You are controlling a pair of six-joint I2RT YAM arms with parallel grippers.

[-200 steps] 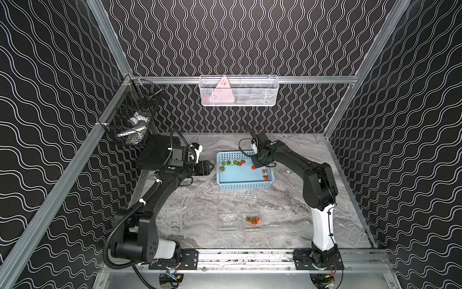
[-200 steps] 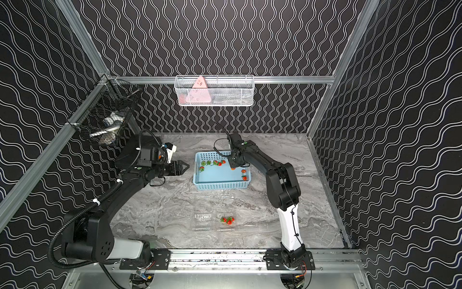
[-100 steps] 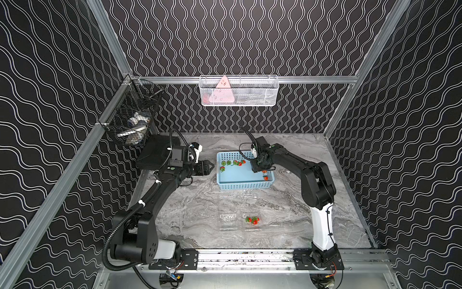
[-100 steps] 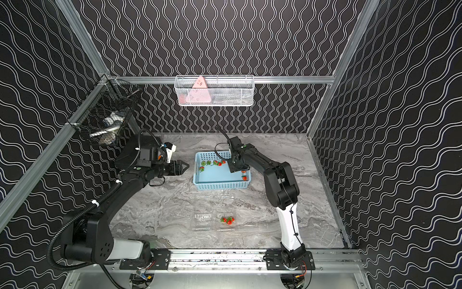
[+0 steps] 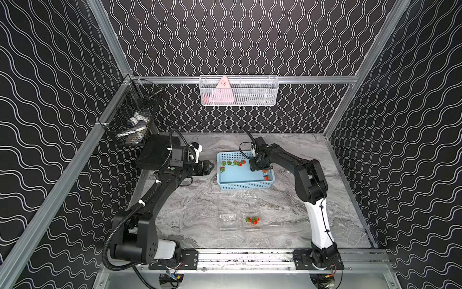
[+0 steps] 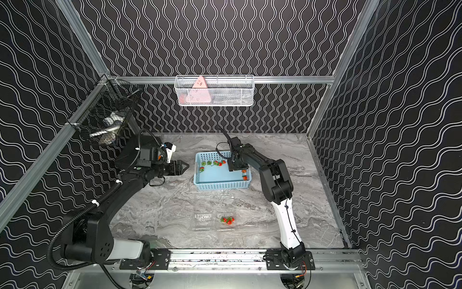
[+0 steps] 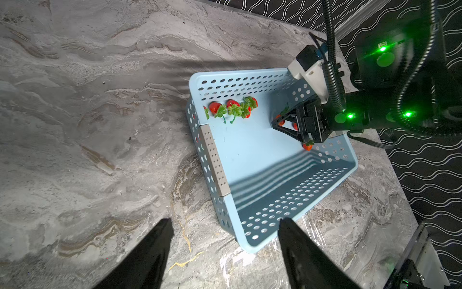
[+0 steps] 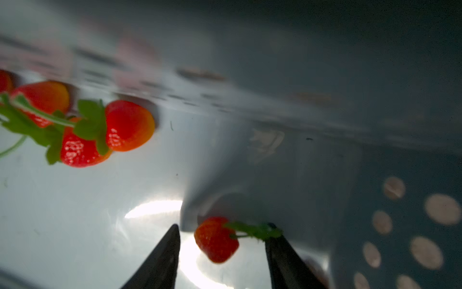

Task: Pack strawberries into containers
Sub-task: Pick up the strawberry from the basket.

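Several strawberries (image 5: 235,163) (image 6: 215,163) (image 7: 232,106) lie in a row at the back of the light-blue basket (image 5: 245,185) (image 7: 287,200), and two more (image 5: 265,174) lie by its right wall. My right gripper (image 5: 257,167) (image 8: 224,226) is down inside the basket and open. One strawberry (image 8: 216,240) sits loose between its fingers, with its leaf against one of them. My left gripper (image 5: 211,167) (image 7: 225,220) hovers open and empty just left of the basket. Two clear containers stand in front: the left one (image 5: 227,220) is empty, and the right one (image 5: 252,225) holds strawberries (image 5: 253,220) (image 6: 228,220).
More clear plastic (image 5: 237,196) lies on the marble table against the basket's front wall. A white mesh basket (image 5: 238,91) hangs on the back wall and a black wire basket (image 5: 132,117) on the left wall. Aluminium rails border the table.
The right gripper's jaws have opened inside the basket, and a strawberry now sits loose between them. The left arm has not moved.
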